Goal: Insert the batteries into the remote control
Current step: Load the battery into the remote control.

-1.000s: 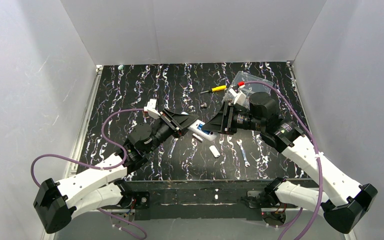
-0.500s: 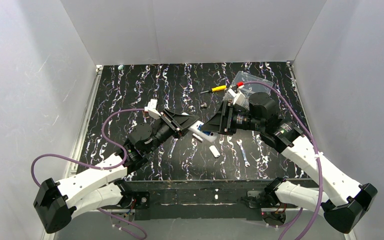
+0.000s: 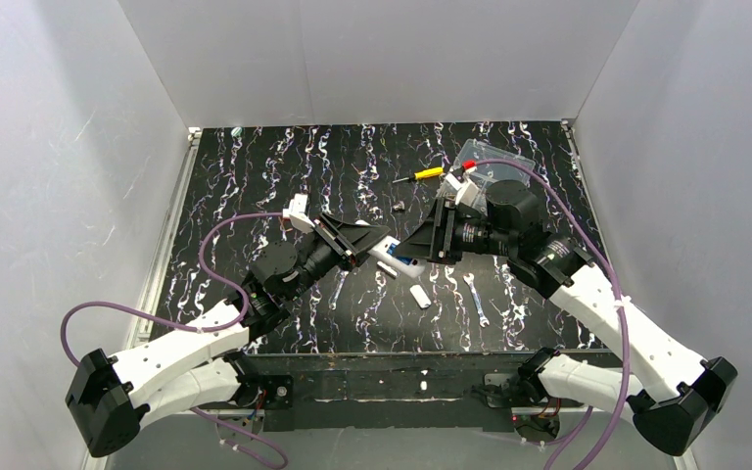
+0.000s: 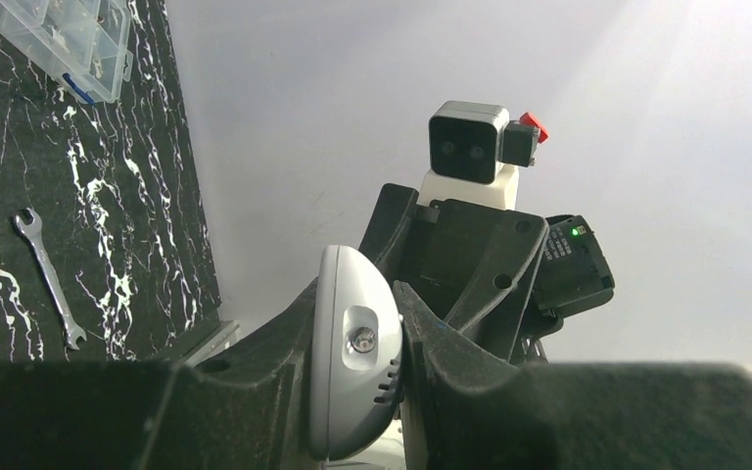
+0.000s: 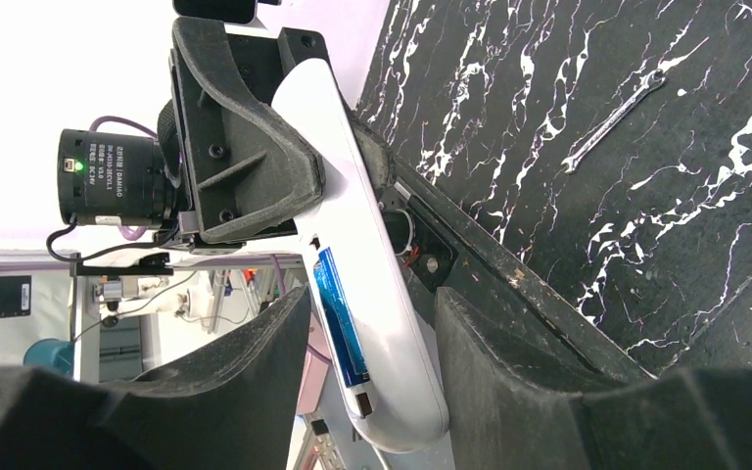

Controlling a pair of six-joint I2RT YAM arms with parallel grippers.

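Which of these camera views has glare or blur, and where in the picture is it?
Left wrist view: glare on the wall washes out the upper right; the left tool is a dark blur below. Right wrist view: upper left is blown out white, yet the remote control is sharp. Top view: evenly lit, sharp.

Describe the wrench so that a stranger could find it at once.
On the black marbled table, look at the near half, beside the right arm. The wrench lies flat there: slim, silver, with open ends, unlike the short white piece on its left.
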